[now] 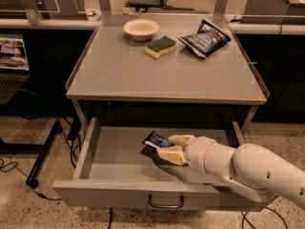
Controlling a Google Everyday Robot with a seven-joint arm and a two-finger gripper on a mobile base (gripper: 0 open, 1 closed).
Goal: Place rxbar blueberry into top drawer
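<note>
Cream pincer [167, 146] inside the open wide grey metal top drawer [112, 159], clamped on the small flat navy-blue rxbar blueberry [154, 139].

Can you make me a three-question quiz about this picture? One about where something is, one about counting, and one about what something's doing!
1. How many things lie on the tabletop? A one; B three; C five.
2. Where is the gripper? A on the tabletop; B on the floor; C inside the top drawer.
3. The rxbar blueberry is: A held between the fingers; B lying loose; C torn in half.

Answers: 1 B, since the bowl, sponge and chip bag sit there. 2 C, since it reaches in over the drawer's floor. 3 A, since the fingers pinch one end.
</note>
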